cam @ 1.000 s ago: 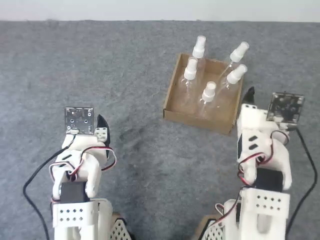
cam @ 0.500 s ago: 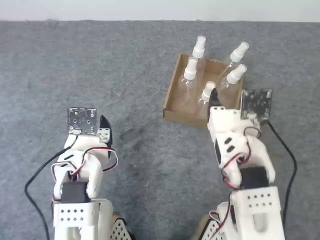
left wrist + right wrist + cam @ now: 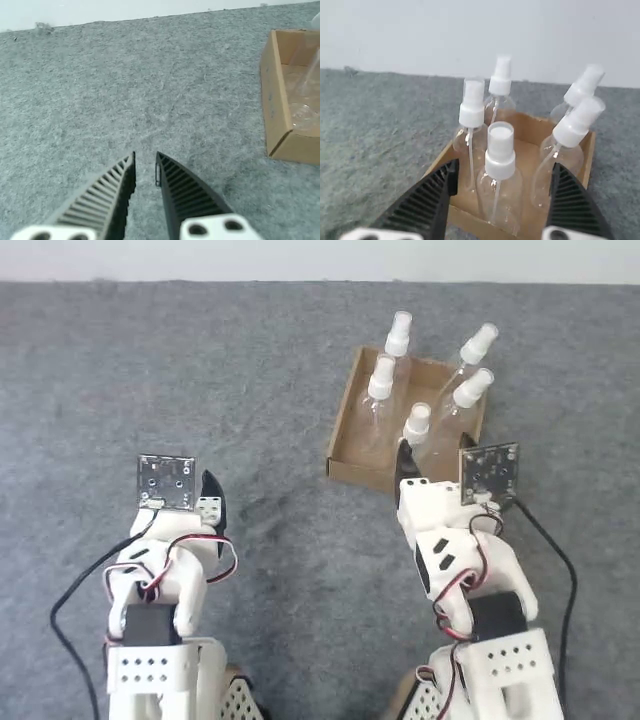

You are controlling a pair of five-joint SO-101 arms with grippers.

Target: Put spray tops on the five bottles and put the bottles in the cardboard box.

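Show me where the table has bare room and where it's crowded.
Bare carpet stretches left of the cardboard box, ahead of the left gripper. Crowded: the box, packed with five bottles, the right gripper at its near edge.

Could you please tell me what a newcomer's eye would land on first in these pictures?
First, the five clear plastic bottles with white spray tops, gathered in the shallow brown cardboard box toward the far right of the grey felt table. Next, the right gripper, jaws wide open, just short of the box's near wall. The left gripper hangs low over bare felt, apart from the box.
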